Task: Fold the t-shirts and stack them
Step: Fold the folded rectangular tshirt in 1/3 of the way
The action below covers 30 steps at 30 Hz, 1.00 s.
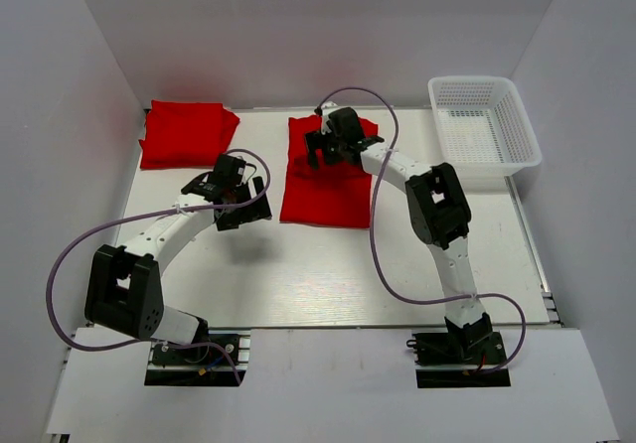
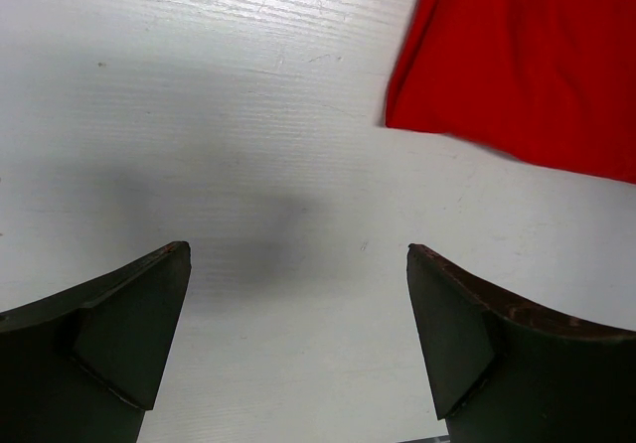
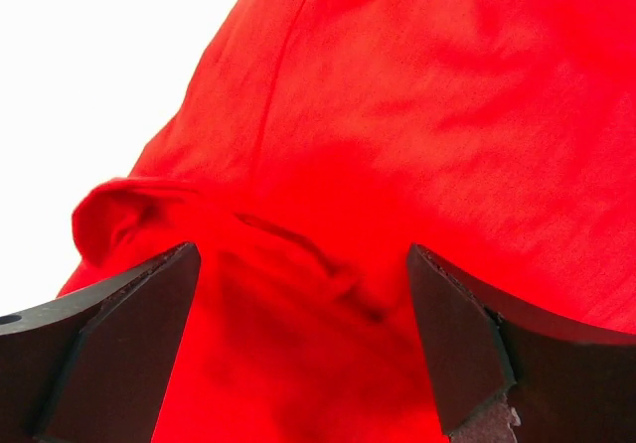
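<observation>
A folded red t-shirt (image 1: pixel 187 133) lies at the far left of the table. A second red t-shirt (image 1: pixel 324 187), partly folded, lies in the middle; it fills the right wrist view (image 3: pixel 417 115) with a rumpled fold near its edge. My right gripper (image 1: pixel 320 150) hovers open over the far part of this shirt, holding nothing (image 3: pixel 298 254). My left gripper (image 1: pixel 238 210) is open and empty over bare table, just left of the middle shirt, whose corner shows in the left wrist view (image 2: pixel 527 56).
A white plastic mesh basket (image 1: pixel 485 130) stands at the far right of the table. White walls enclose the table on the left, back and right. Purple cables loop from both arms.
</observation>
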{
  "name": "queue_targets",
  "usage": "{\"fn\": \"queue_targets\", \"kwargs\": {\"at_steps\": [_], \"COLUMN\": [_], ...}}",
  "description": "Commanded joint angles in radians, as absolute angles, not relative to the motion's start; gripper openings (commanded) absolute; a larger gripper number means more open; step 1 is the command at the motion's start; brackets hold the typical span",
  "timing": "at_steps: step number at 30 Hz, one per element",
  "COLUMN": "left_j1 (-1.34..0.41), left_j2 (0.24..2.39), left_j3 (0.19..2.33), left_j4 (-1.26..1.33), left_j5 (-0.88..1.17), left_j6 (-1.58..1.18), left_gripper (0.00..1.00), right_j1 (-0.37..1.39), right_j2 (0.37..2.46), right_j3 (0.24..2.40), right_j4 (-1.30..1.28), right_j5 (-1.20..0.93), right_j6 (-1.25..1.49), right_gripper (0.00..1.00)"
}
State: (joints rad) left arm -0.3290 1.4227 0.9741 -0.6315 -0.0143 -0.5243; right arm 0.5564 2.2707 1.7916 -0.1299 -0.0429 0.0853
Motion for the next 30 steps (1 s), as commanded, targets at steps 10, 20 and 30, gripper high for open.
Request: {"fn": "queue_targets", "kwargs": {"at_steps": [10, 20, 30], "left_j1": [-0.328, -0.328, -0.328], "left_j2": [1.374, 1.393, 1.402], "left_j3": [0.988, 0.979, 0.960], "left_j4": [-0.657, -0.647, -0.646], "left_j5": [-0.009, 0.000, 0.000], "left_j6": [-0.512, -0.512, -0.503], "left_gripper": [1.00, 1.00, 1.00], "right_j1": [0.534, 0.557, 0.568], "right_j2": [2.264, 2.091, 2.167], "right_j3": [1.947, 1.698, 1.654], "right_j4": [-0.127, -0.262, -0.253], "right_j5": [0.063, -0.393, -0.396], "right_j6": [-0.063, -0.048, -0.023], "right_gripper": [0.90, 0.90, 0.90]}}
